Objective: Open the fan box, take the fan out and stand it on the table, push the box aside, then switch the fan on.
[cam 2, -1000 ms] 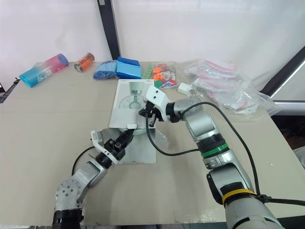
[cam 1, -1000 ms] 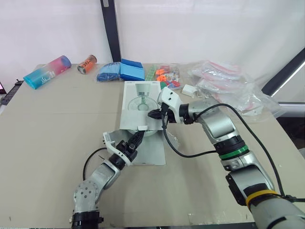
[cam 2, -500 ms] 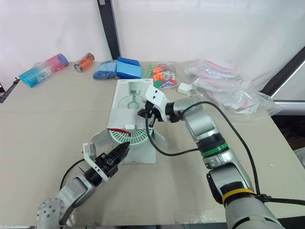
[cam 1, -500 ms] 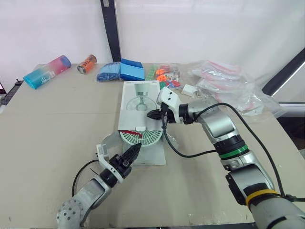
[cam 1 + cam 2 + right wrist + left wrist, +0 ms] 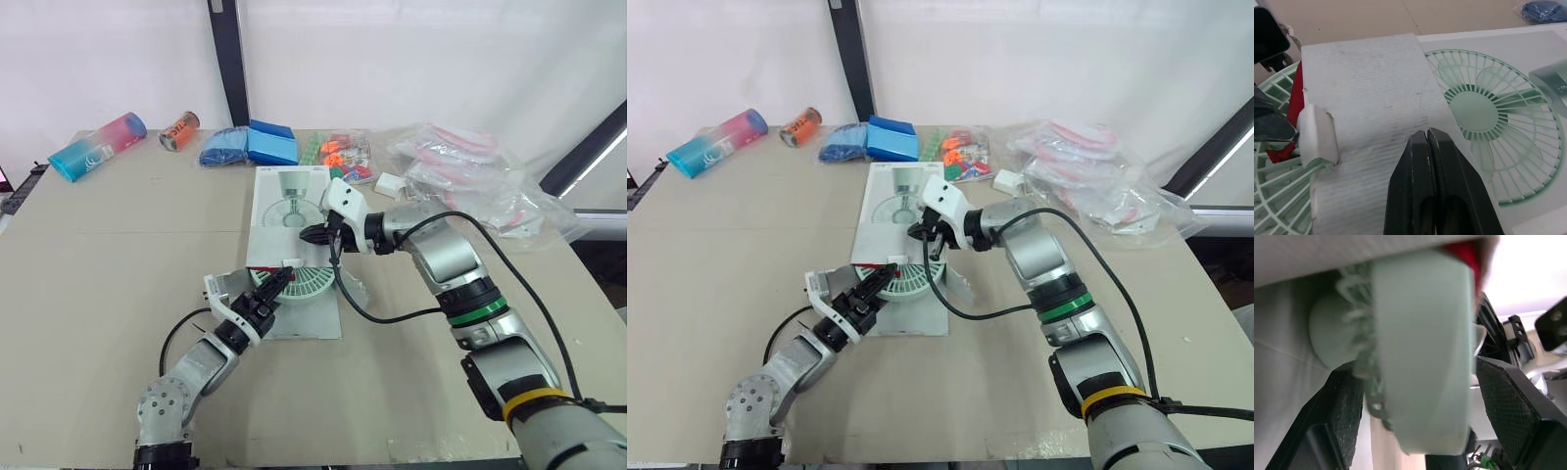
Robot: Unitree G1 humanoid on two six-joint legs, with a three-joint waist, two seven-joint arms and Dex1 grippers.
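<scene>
Returning to the fan [image 5: 309, 284] with the left gripper [image 5: 277, 283]: half a second ago drawn back toward the near table edge with fingers nipped to a point, now up against the fan's near-left rim. Straddling that pale green rim in the left wrist view, with one black finger [image 5: 1339, 416] on the grille side and the other on the opposite face, spread wide and closing, but not yet shut on the rim. Keeping much the same spot as before with the right gripper [image 5: 310, 235], at the near end of the fan box [image 5: 284, 201]. Pressing down there on the white top flap, with fingers [image 5: 1413, 186] flat together and nothing between them.

Lying flat at mid-table, lengthwise away from the robot, printed fan picture upward: no shift of the box since the earlier pictures. Holding the fan only in part: poking out of the open near end as a half disc of green grille, with the rest hidden under the flap. Showing a red strip [image 5: 1295, 100] and a small white tab [image 5: 1317, 137] at the flap's edge, just over the grille. Resting on a pale sheet [image 5: 318, 315] spread on the table [image 5: 98, 294] below the box mouth.

Further back, unmoved: a pink-and-blue bottle [image 5: 96, 147], an orange can [image 5: 178, 131], blue pouches [image 5: 250, 147], a packet [image 5: 338, 157] of bright small pieces just beyond the box, and clear plastic bags [image 5: 470, 176] to the right.
</scene>
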